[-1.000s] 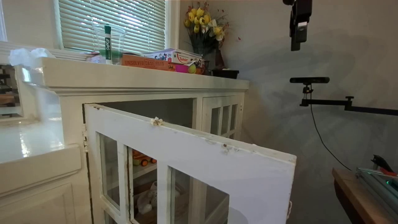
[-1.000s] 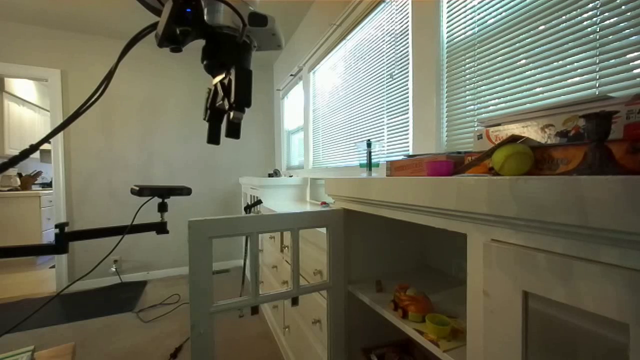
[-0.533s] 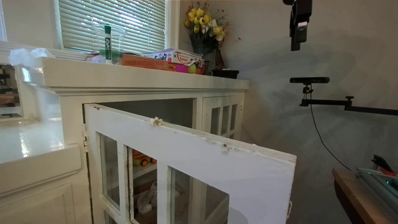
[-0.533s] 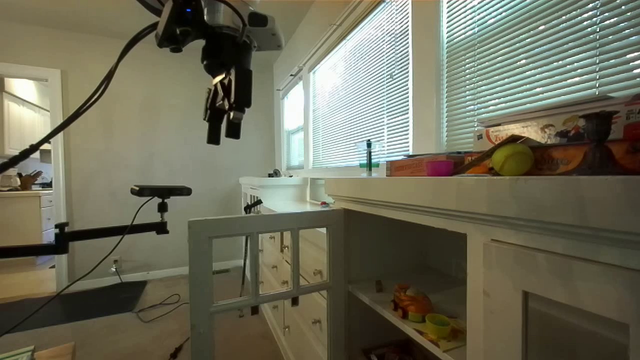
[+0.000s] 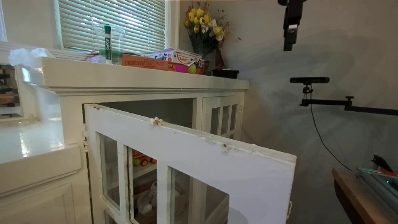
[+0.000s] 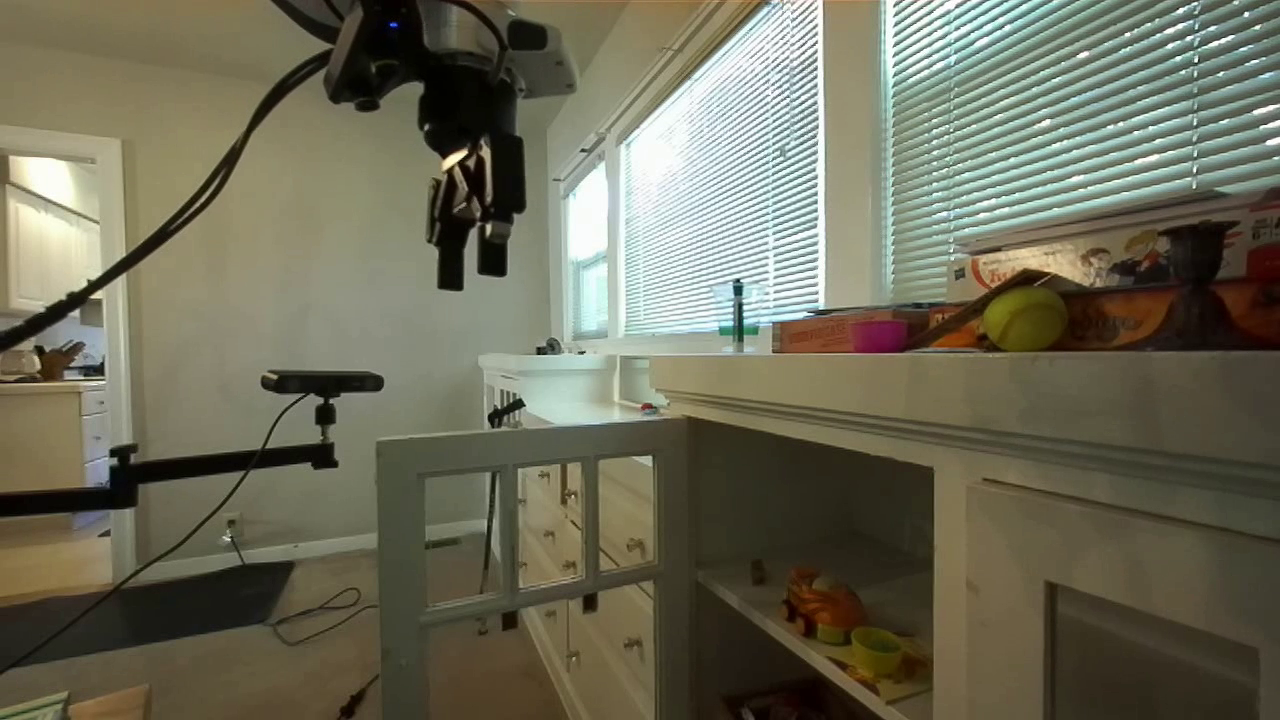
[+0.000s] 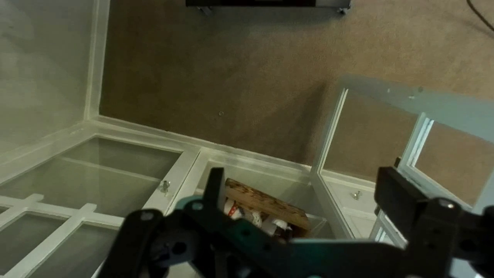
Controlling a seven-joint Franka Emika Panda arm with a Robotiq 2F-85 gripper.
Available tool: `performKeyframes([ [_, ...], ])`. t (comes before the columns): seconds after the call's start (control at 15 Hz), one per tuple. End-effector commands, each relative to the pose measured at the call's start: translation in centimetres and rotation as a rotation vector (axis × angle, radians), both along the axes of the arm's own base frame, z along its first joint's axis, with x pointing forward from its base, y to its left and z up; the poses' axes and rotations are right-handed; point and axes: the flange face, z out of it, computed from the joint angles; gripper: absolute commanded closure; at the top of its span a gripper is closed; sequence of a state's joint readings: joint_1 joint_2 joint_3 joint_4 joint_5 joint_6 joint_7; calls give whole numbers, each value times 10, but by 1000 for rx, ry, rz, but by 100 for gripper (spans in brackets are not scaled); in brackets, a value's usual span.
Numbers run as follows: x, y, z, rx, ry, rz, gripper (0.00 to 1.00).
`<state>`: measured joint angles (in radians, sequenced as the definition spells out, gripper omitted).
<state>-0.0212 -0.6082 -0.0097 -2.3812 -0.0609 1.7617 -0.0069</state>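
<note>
Hanging up high: gripper (image 6: 472, 268), wide, holding nothing | lower down: cabinet door (image 6: 399, 560), sticking out because hinges (image 5: 85, 137) hold one side | shelf (image 6: 762, 603) inside holds up orange toy (image 6: 832, 602)

You see the white windowed door (image 5: 192, 152) upright and swung out from the cabinet (image 5: 146, 79), its top edge worn.

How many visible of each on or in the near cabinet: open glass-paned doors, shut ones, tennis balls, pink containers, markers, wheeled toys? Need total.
Open glass-paned door: 1
Shut glass-paned door: 1
Tennis ball: 1
Pink container: 1
Marker: 1
Wheeled toy: 1
Total: 6
</note>
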Motion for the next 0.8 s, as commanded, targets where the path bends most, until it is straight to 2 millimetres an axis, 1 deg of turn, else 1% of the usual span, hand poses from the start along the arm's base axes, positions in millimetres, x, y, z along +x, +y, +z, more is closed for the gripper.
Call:
performKeyframes([
  [0.0, 17, -12, -9, -47, -60, -32, 0],
  [0.13, 28, -19, -15, -50, -88, -51, 0],
  [0.33, 45, -29, -29, -56, -110, -85, 0],
  [0.73, 75, -46, -70, -61, -119, -166, 0],
])
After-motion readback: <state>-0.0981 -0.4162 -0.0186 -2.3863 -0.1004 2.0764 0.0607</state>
